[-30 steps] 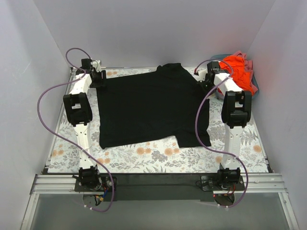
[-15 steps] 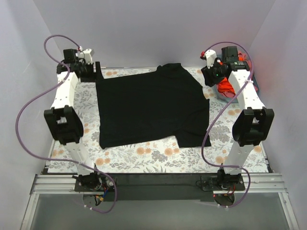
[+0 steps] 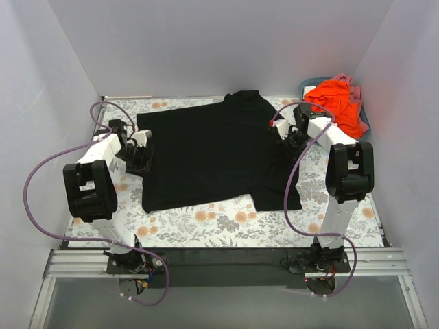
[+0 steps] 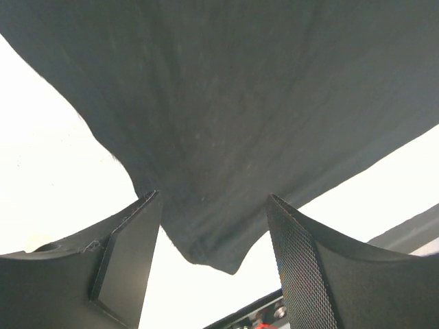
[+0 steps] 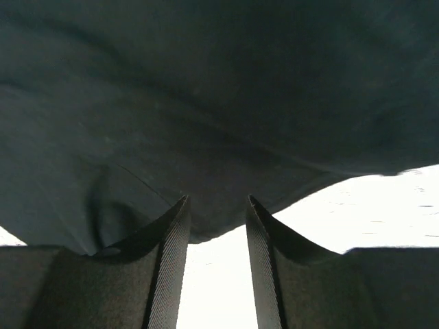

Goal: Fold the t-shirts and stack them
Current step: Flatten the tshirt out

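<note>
Black shirt lies flat on the floral mat, collar right, hem left; we have left gripper at its left edge, right gripper at its right edge, both finger pairs spread, gripping nothing yet.

1. A robotics lab test cell: plain white walls close in three sides.
2. Two robot arms stand bolted to an aluminium rail, trailing purple cables.
3. A flower-printed mat serves as the work surface between the walls.
</note>
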Controlling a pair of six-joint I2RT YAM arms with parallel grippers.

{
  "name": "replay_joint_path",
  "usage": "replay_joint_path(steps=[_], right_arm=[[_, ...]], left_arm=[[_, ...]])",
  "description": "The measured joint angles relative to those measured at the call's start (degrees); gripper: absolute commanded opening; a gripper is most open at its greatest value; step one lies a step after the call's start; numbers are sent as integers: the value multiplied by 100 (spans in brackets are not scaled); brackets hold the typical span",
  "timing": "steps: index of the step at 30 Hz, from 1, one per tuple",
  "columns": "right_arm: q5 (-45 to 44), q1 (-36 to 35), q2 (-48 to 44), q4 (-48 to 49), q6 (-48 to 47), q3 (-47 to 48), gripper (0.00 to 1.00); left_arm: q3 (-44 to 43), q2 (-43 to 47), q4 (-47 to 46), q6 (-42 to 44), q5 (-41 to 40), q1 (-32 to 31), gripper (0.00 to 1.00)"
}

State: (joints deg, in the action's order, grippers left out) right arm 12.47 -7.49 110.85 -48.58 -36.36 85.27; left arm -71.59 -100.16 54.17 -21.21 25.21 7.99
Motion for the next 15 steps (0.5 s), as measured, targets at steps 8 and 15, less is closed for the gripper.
replay_joint_path(steps=[8, 15], right_arm=[[-376, 0, -232, 431, -122, -1143, 43], [-505, -2, -1366, 673, -245, -2605, 43]], left_arm=[[527, -35, -57, 192, -535, 0, 59], [608, -138, -85, 345, -846, 11, 59]])
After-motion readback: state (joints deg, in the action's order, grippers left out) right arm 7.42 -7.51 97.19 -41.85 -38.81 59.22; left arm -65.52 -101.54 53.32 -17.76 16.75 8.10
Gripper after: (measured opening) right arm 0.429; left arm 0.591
